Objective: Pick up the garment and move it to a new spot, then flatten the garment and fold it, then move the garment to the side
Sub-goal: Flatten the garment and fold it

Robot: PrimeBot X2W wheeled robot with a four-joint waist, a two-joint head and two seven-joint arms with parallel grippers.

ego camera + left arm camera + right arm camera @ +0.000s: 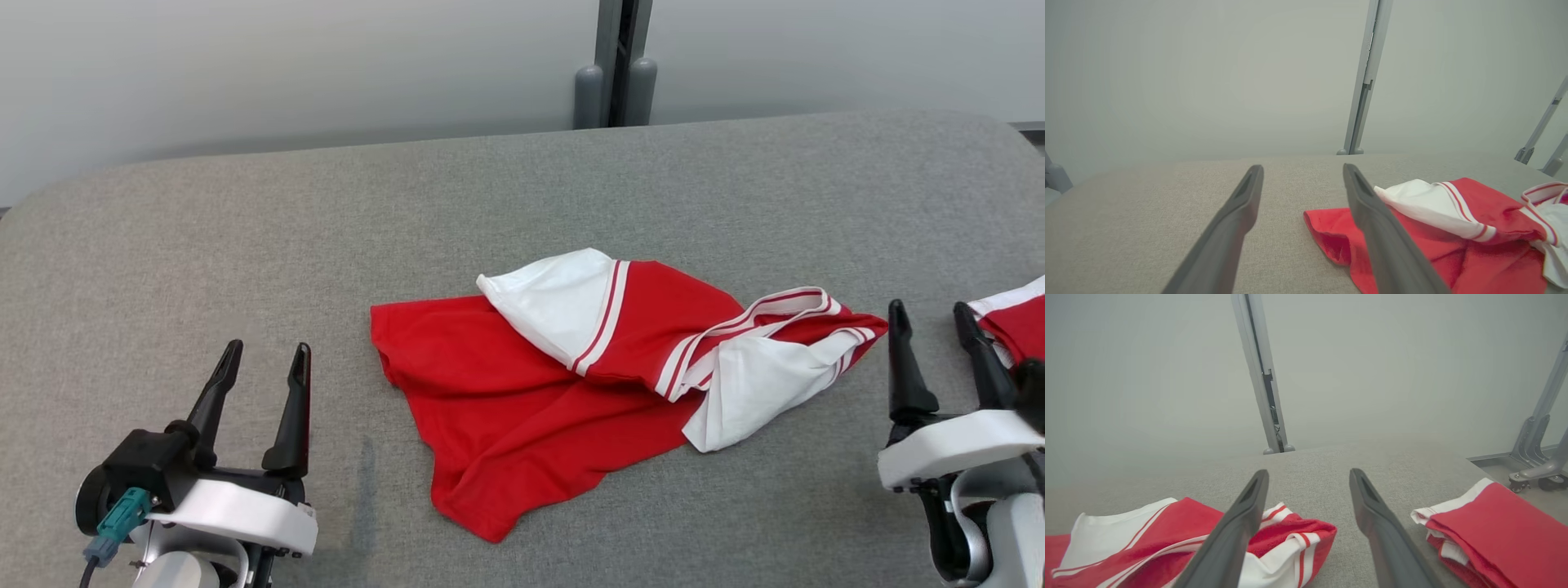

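Two red-and-white pieces on that grey table [245, 229], aren't there? Which one is loose?

The garment [555, 384] in the middle. It lies crumpled, with the red body spread toward the robot. A white sleeve with red stripes is flopped over the top, and the striped collar and the other white sleeve are bunched at its right end. The folded piece [1016, 322] sits apart at the table's right edge, just to the right of the right gripper [930, 309].

And the claws, are they holding anything?

No. The left gripper [269, 349] is held level, well above bare fabric, left of the garment and clear of it, its two dark fingers spread wide with nothing between them. The right one is spread the same way and empty, in the gap between the garment's right end and the folded piece. From its wrist camera one finger crosses in front of the bunched collar, but I can't tell whether it touches.

Any print on the shirt you can read?

Plain red cloth, white sleeves, thin red stripes at cuffs and collar, as far as the folds let me see. There's a teal connector [122, 518] plugged in at the left wrist. A grey post [616, 65] stands behind the table's far edge, and a wheeled frame [1535, 457] is on the floor off to the right.
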